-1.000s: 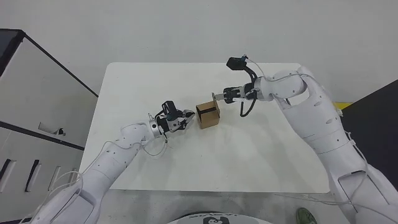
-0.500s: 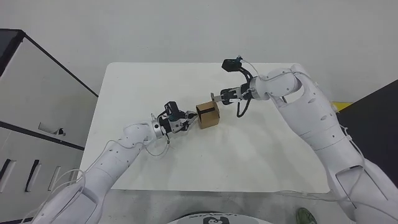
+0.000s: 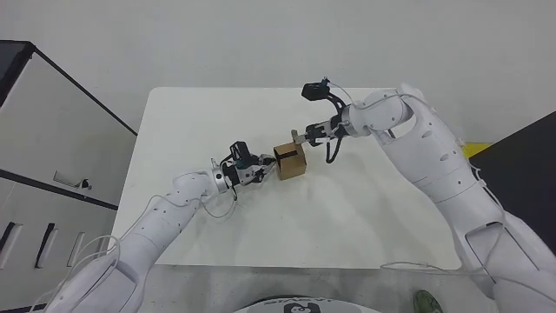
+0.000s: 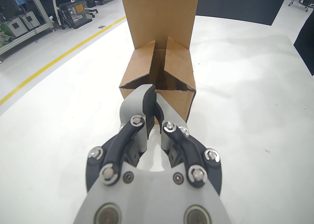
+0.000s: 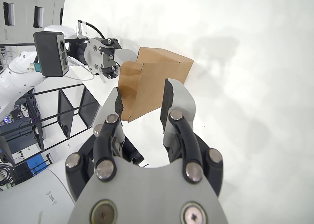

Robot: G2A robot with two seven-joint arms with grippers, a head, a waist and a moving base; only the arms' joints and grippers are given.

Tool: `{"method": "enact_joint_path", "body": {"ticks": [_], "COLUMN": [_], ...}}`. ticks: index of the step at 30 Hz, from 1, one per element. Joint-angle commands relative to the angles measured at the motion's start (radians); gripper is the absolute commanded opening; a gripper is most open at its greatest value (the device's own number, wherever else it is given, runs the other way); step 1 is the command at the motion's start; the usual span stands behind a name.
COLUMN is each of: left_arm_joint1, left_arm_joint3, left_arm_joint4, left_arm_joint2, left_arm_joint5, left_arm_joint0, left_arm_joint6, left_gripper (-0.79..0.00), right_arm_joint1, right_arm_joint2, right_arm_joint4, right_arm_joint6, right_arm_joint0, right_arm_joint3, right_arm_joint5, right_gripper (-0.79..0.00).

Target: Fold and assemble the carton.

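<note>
**Carton at mid-table, a gripper on each side**

The brown carton (image 3: 290, 162) stands near the middle of the white table (image 3: 373, 226). In the left wrist view its open end shows two side flaps (image 4: 141, 67) folded partway inward, with a dark gap between them. A long lid flap (image 4: 159, 13) stands up behind the opening.

The left gripper (image 4: 150, 91) is just left of the carton, low over the table. Its jaws are just starting to open, pads slightly apart with nothing between them. The tip meets the left rim of the opening, at the gap between the side flaps.

The right gripper (image 5: 143, 87) is at the carton's far right, level with the lid flap. Its jaws are open and stand one on each side of the flap's free edge. The flap lies between them, and I cannot tell whether either pad touches the card. In the right wrist view the left gripper shows beyond the carton, against its other side.
</note>
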Motion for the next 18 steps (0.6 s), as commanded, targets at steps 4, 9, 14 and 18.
{"method": "enact_joint_path", "body": {"ticks": [4, 9, 14, 18], "left_arm_joint1": [0.0, -0.001, -0.001, -0.001], "left_arm_joint3": [0.004, 0.009, 0.012, 0.013], "left_arm_joint4": [0.005, 0.005, 0.004, 0.006], "left_arm_joint2": [0.001, 0.001, 0.001, 0.002], "left_arm_joint5": [0.0, 0.0, -0.001, -0.001], "left_arm_joint0": [-0.002, -0.002, -0.002, -0.003], "left_arm_joint6": [0.006, 0.013, 0.017, 0.018], "left_gripper": [-0.175, -0.154, -0.212, -0.262], "right_arm_joint1": [-0.009, -0.021, -0.031, -0.037], "right_arm_joint2": [-0.028, -0.062, -0.084, -0.096], "right_arm_joint4": [-0.004, -0.012, -0.013, -0.011], "right_arm_joint6": [0.011, 0.021, 0.022, 0.024], "right_arm_joint0": [0.024, 0.051, 0.069, 0.077], "right_arm_joint3": [0.02, 0.04, 0.061, 0.073], "right_arm_joint5": [-0.002, 0.001, 0.004, 0.005], "right_gripper": [-0.511, -0.536, -0.542, -0.557]}}
